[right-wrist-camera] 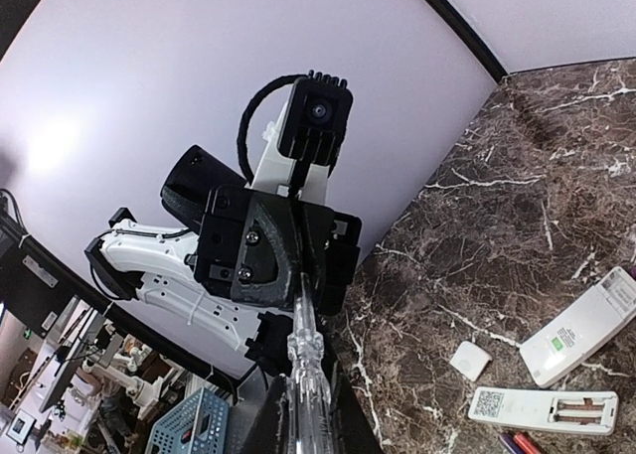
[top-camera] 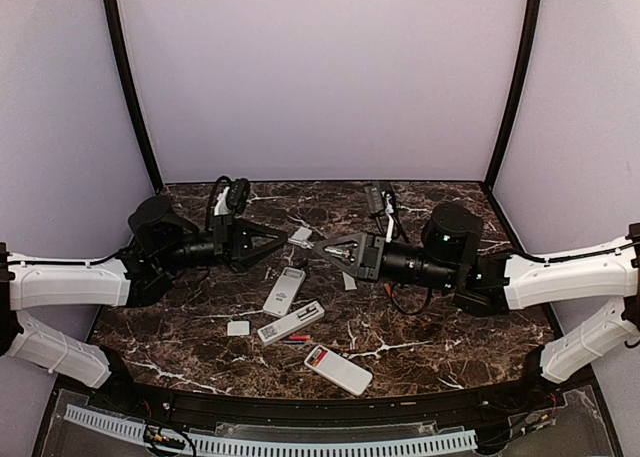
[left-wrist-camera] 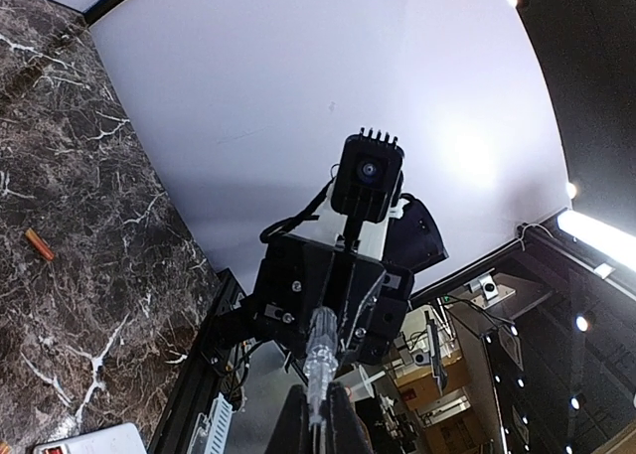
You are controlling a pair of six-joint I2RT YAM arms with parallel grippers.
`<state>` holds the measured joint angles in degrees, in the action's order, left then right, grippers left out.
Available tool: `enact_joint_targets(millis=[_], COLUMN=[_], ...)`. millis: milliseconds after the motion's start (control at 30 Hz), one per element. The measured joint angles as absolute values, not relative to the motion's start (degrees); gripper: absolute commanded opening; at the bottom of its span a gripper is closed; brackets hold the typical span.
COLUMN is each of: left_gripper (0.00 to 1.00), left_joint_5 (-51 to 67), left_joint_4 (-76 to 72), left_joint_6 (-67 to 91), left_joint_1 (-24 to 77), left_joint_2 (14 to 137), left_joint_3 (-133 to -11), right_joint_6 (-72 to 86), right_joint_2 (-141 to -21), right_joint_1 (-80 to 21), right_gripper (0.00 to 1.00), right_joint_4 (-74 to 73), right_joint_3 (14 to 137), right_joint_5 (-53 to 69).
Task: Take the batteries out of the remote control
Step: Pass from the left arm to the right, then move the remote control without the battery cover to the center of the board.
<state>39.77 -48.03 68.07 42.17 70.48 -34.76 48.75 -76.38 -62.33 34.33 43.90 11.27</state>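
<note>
Three white remotes lie at the front middle. One is closed (top-camera: 284, 291), one has its battery bay open (top-camera: 291, 322) (right-wrist-camera: 545, 410), and one carries a red label (top-camera: 338, 369). Two thin batteries (top-camera: 295, 340) (right-wrist-camera: 517, 442), red and blue, lie beside the open remote. Another orange-red cell (left-wrist-camera: 40, 244) rests apart on the marble. Above the table my left gripper (top-camera: 288, 245) (left-wrist-camera: 316, 424) and right gripper (top-camera: 322, 249) (right-wrist-camera: 308, 429) face each other tip to tip. Both are shut on one clear-handled screwdriver (left-wrist-camera: 320, 360) (right-wrist-camera: 303, 345), the left on its thin end and the right on its handle.
Small white covers lie on the dark marble table (top-camera: 420, 327): one left of the remotes (top-camera: 238, 328) (right-wrist-camera: 464, 361), one under the grippers (top-camera: 300, 234) and one by the right gripper (top-camera: 349, 280). Purple walls close in the back and sides. A black rail runs along the near edge.
</note>
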Motion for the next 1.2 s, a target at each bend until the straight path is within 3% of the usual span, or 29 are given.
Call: enact_joint_targets(millis=[67,100,167,233,433,667,833,967,1200], left_gripper=[0.14,0.33,0.52,0.59,0.56,0.45,0.42,0.32,0.31], left_joint_5=[39.9,39.9,39.5,38.4,30.7,22.9,18.8,15.8,13.6], left_joint_4=[-48.2,-48.1,-47.1,-43.4,-27.1,-19.8,-19.6,-21.3,-27.7], left_joint_6=[68.3,68.4,67.4,66.3,61.1,61.4,65.1,68.9,75.3], left_joint_1=[42.2,42.2,42.2,42.2,42.4,47.5,52.4,55.9,58.7], left_joint_2=[70.4,70.3,70.2,70.1,69.0,71.5,76.3,81.1,88.5], left_joint_3=[-34.8,-34.8,-34.8,-34.8,-34.6,-31.2,-29.1,-28.7,-26.8], right_joint_6=[48.5,48.8,48.5,48.6,47.5,43.6,40.2,38.0,35.6], right_joint_2=[-76.4,-76.4,-76.2,-75.4,-67.7,-63.4,-68.0,-73.1,-79.6], right_joint_1=[-62.4,-62.4,-62.4,-62.1,-59.5,-59.2,-59.7,-62.2,-65.6], right_gripper=[0.0,0.0,0.0,0.0,0.0,0.0,0.0,0.0,0.0], right_joint_4=[34.7,34.7,34.3,33.1,24.4,10.0,3.7,2.3,1.3], right_joint_3=[44.0,44.0,44.0,43.4,39.2,37.3,37.2,37.2,37.6], right_joint_5=[11.5,11.5,11.2,10.4,8.2,6.0,6.3,6.4,6.0])
